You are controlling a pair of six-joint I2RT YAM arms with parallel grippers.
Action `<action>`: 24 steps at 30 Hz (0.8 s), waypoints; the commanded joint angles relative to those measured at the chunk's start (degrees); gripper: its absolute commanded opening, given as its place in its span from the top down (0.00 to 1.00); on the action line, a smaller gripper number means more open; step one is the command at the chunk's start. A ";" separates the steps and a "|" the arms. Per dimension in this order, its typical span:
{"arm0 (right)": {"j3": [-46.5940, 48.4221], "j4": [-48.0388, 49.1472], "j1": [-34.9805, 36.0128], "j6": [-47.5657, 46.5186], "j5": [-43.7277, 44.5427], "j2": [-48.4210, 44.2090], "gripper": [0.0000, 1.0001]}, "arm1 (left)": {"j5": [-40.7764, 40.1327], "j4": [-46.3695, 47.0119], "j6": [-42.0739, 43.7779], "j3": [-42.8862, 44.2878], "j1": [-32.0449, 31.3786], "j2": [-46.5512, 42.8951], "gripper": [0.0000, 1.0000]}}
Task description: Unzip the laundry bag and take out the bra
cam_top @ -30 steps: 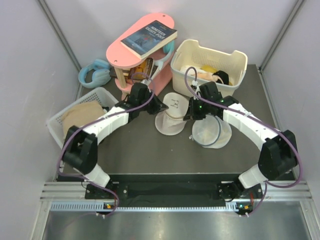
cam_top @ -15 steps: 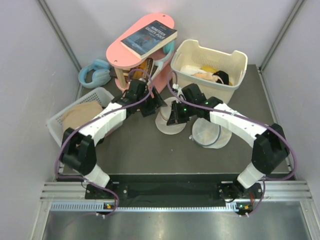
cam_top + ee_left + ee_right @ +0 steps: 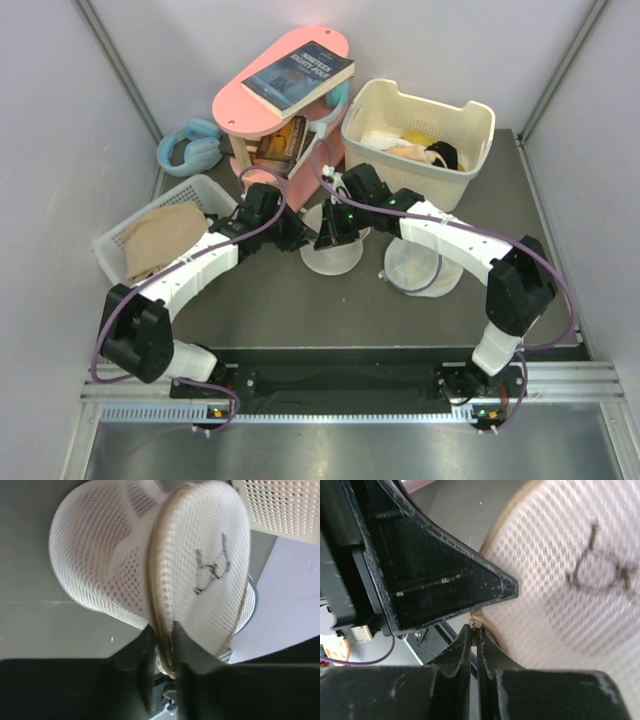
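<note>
Grey is the table (image 3: 280, 300), the biggest thing you see, and all the rest sits on it. At the back stands a pink stool (image 3: 240, 100) with a book (image 3: 298, 72) on top. Next to it on the right is a cream basket (image 3: 472, 112) with clothes in it. On the left a white basket (image 3: 200, 184) holds a tan cloth (image 3: 160, 235). Your laundry bag (image 3: 200, 570) is in the middle of the table, between the two claws. A second round mesh bag (image 3: 420, 268) lies near it on the right. Your left claw (image 3: 162, 632) pinches the laundry bag's rim, one finger on each side. Your right claw (image 3: 474, 630) is squeezed tight with its tips right at the bag's rim. A tiny metal bit (image 3: 473, 625) peeks out there, but you cannot tell if the claw grips it. The small black drawing (image 3: 212, 565) shows on the bag's flat face.
</note>
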 commanded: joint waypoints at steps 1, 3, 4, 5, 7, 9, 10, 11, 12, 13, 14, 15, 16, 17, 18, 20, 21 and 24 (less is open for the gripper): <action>2.59 -0.37 0.68 -1.20 0.10 -0.44 1.00 | 0.27 5.20 -1.36 0.35 0.17 0.80 0.89; 2.07 -1.25 0.68 -1.64 1.24 -0.79 1.00 | -0.52 4.67 -0.66 1.14 0.26 1.42 1.00; 1.80 -2.13 0.42 -1.82 1.68 -0.88 1.00 | -0.70 4.50 -0.13 1.41 0.26 1.68 1.00; 0.84 -2.31 0.15 -1.82 1.86 -1.22 1.00 | -0.53 4.32 0.14 1.67 0.44 1.86 1.00; -0.74 -2.40 -1.34 -1.47 2.04 -2.54 1.00 | -0.18 4.32 0.84 2.11 0.70 2.39 1.00; -3.55 -2.13 -3.96 -1.38 1.95 -4.47 1.00 | 0.35 4.58 1.28 2.12 1.49 2.48 1.00; -4.60 -2.13 -5.03 -1.29 1.69 -5.26 1.00 | 0.96 4.58 1.80 2.11 1.75 2.48 1.00; -6.70 -1.87 -7.56 -1.64 1.60 -5.97 1.00 | 1.23 4.58 1.98 2.11 2.37 2.56 1.00; -7.59 -1.96 -8.89 -1.82 1.34 -7.54 1.00 | 1.49 4.76 2.24 2.03 2.63 2.48 1.00; -8.56 -1.96 -10.03 -2.08 1.07 -8.25 1.00 | 1.84 5.02 2.86 2.03 2.90 2.48 1.00; -9.96 -2.22 -12.31 -3.04 1.07 -8.87 1.00 | 2.63 5.37 3.12 1.94 3.33 2.65 1.00; -10.41 -2.40 -13.29 -3.48 0.90 -9.66 1.00 | 3.25 5.90 3.39 1.94 3.51 2.91 1.00; -10.59 -2.83 -14.17 -4.10 0.63 -9.84 1.00 | 3.95 7.47 4.17 2.11 3.60 3.18 1.00; -10.59 -3.10 -15.22 -5.15 0.54 -10.02 1.00 | 6.04 8.44 4.62 2.29 3.60 3.70 1.00; -10.33 -4.06 -15.58 -5.68 0.37 -10.02 1.00 | 7.11 9.67 5.06 3.16 3.60 4.93 1.00; -9.02 -4.94 -15.76 -6.99 0.28 -9.84 1.00 | 10.44 11.17 6.72 4.83 3.52 6.77 1.00; -8.49 -5.47 -15.67 -7.09 0.19 -9.84 1.00 | 11.68 11.26 7.51 7.28 3.60 8.96 1.00; -6.64 -6.00 -15.23 -7.53 -0.69 -10.37 1.00 | 16.33 15.20 10.85 11.06 3.51 12.83 1.00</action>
